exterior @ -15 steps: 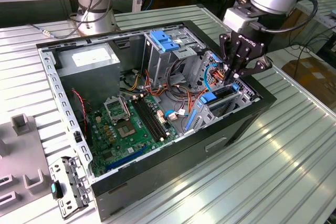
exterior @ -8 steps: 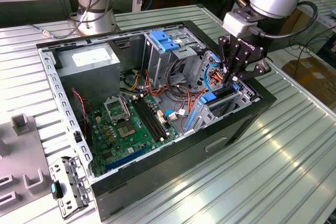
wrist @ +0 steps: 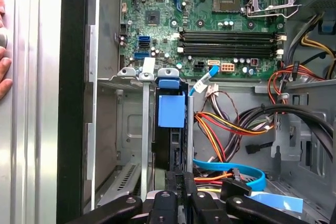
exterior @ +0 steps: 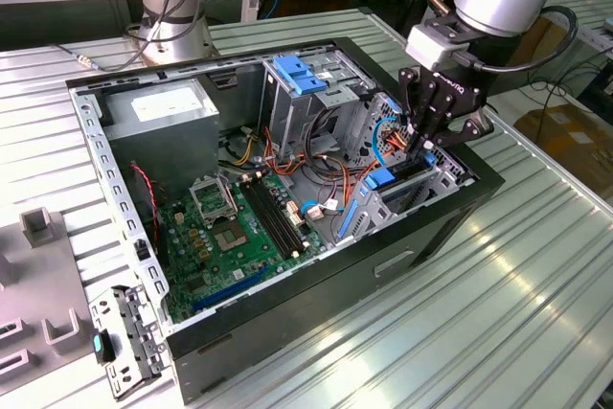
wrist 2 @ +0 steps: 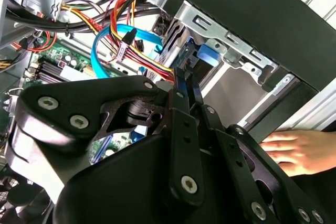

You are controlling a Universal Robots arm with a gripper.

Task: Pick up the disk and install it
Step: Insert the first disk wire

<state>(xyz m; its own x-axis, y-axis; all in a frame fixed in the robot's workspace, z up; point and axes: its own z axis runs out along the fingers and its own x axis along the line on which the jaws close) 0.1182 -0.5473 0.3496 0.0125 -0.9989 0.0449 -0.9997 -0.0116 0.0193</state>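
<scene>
My claw (exterior: 433,137) hangs over the open computer case (exterior: 316,318) at its drive cage (wrist: 131,129), fingers nearly closed. The disk (wrist: 170,129) stands on edge in that cage's slot, long axis running down into the bay, blue frame outward, gripped between my fingertips. A hand (wrist 2: 291,150) rests on the case's outer wall.

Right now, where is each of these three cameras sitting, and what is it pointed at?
Exterior view: off the arm, looking down on the open computer case, with the arm and gripper over the drive cage.
First wrist view: rides on the arm, looking past the gripper along the disk standing in its bay, toward the motherboard.
Second wrist view: rides on the arm, close behind the gripper, facing cables and the cage; a person's hand rests outside the case.
Both wrist views share the gripper and the disk's blue frame.
</scene>
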